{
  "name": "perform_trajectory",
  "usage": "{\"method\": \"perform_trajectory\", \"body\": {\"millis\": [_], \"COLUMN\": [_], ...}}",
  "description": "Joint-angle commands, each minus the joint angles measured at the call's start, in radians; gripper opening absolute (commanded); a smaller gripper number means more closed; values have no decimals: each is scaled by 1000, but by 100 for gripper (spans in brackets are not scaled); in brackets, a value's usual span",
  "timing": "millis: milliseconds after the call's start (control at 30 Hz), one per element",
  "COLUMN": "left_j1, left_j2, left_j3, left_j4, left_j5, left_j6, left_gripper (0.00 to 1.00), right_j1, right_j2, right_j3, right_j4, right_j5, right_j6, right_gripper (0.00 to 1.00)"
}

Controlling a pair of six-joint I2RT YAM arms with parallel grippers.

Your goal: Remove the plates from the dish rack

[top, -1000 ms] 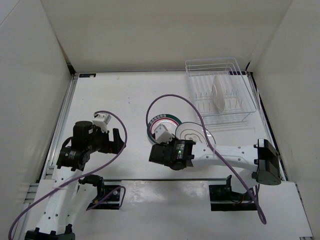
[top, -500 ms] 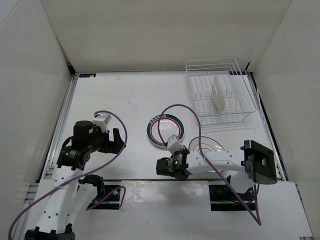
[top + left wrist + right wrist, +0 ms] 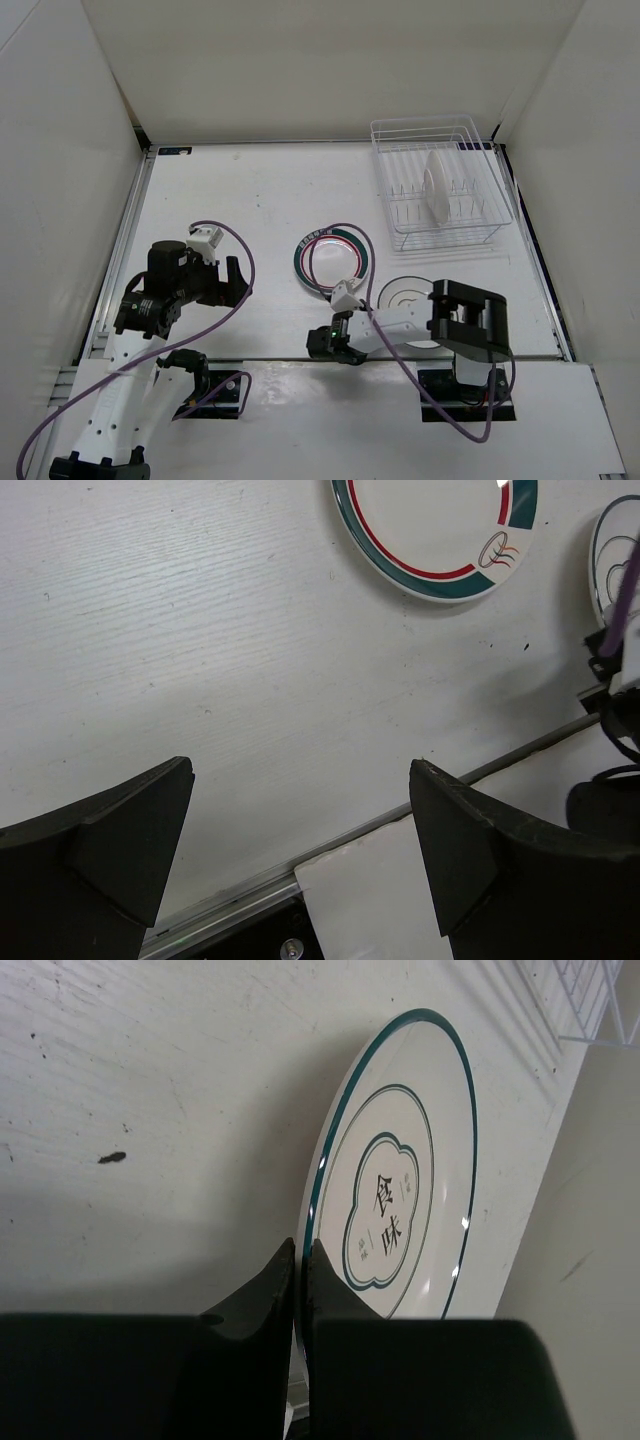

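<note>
Right jaws are pressed together on the rim of the thin-rimmed plate (image 3: 410, 298), left jaws spread, and as one upright plate (image 3: 437, 187) waits in the dish rack (image 3: 405, 170), I fear a careless swing would shove the near one.

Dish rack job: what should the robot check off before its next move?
1. Dish rack emptied: not ok, one plate stands upright in it.
2. Red-and-green plate flat on the table: ok.
3. Green-rimmed plate flat, apart from it: not ok, tilted in the right pincer.
4. Right pincer open for grabbing: not ok, shut.
5. Right pincer clear of that plate's rim: not ok, holding it.
6. Left pincer open and empty: ok.
</note>
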Motion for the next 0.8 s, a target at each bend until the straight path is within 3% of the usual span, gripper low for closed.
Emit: {"method": "perform_trajectory", "body": {"millis": [0,167,200,233,400,500,767], "left_j1": [-6,-4,-6,-4,-6,-6,-6], "left_j2": [-1,4,5,5,5,5,2], "left_j3": [2,5,3,3,2,2,3], "left_j4": [1,1,-1,-1,4,2,1], "left_j5": [12,14,11,12,11,12,12], "left_j6": [0,1,1,1,0,1,3], "left_gripper": [100,100,100,100,100,100,100], "right_j1": [-3,-11,-14,-15,-24,-29,-31], "right_j2": [76,127,123,119,115,104,66], "right_j3": [67,79,75,68,67,68,79], "right_j4": [7,48,58,75,98,113,110], "right_j5": [81,92,86,84,81,74,61], "right_j6": [54,69,54,51,31,5,-34], "right_gripper": [0,2,12,16,16,24,27]}}
